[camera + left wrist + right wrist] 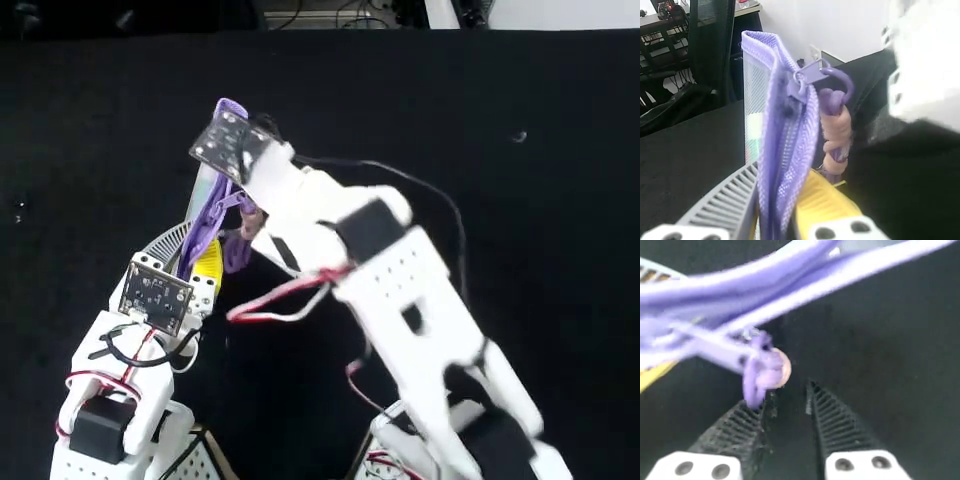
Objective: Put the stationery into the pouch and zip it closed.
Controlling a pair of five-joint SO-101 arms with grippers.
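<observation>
Two arms over the black table [520,200], both at the same purple mesh zip pouch [212,215].

- Left gripper [190,250]: clamped on the pouch [782,150]. Its grey ribbed finger [722,202] is on one face and its yellow finger [822,197] on the other. The pouch stands on edge, zip side toward the left wrist camera, and sticks out from the gripper away from the arm's base.
- Zipper slider [807,75]: about midway along the pouch. A purple pull loop [840,82] hangs off it, with a pinkish charm [835,130] below. Can't tell if the zip behind the slider is closed.
- Right gripper [787,397]: black ribbed fingers [832,420] are parted with a narrow gap and nothing between them. The charm [770,367] hangs just beside one fingertip; contact unclear. The pouch [790,285] crosses just beyond the tips.
- High view: the right arm comes in from the lower right, with its wrist over the pouch's far half.
- Pale patches show through the mesh in the left wrist view. Can't tell what they are.
</observation>
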